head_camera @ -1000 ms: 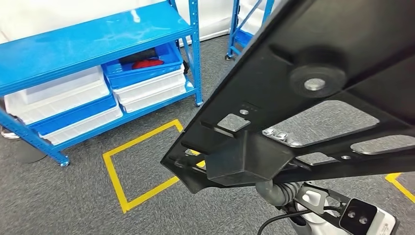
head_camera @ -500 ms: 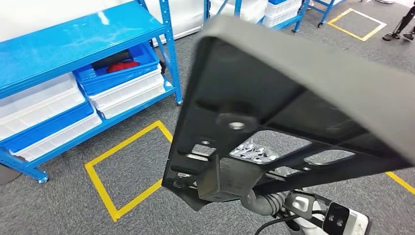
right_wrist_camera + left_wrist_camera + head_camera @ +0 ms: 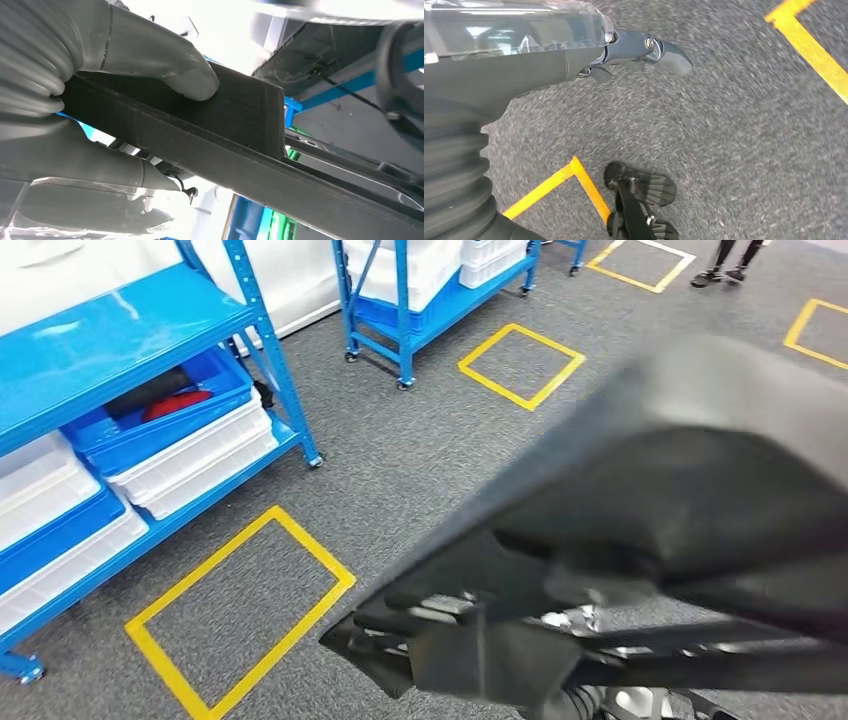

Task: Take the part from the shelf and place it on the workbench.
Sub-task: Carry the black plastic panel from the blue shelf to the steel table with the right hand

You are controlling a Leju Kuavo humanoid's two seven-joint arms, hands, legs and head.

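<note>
Below, a blue bin point(image 3: 190, 415) holds something red point(image 3: 172, 403).

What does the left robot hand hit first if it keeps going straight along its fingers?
Probably just the grey carpet. The left robot hand holds nothing, and its fingers point over bare floor, with a yellow tape line beyond. Depth is unclear.

black part point(image 3: 690, 500), blue shelf point(image 3: 110, 330), yellow floor tape point(image 3: 240, 615)
</note>
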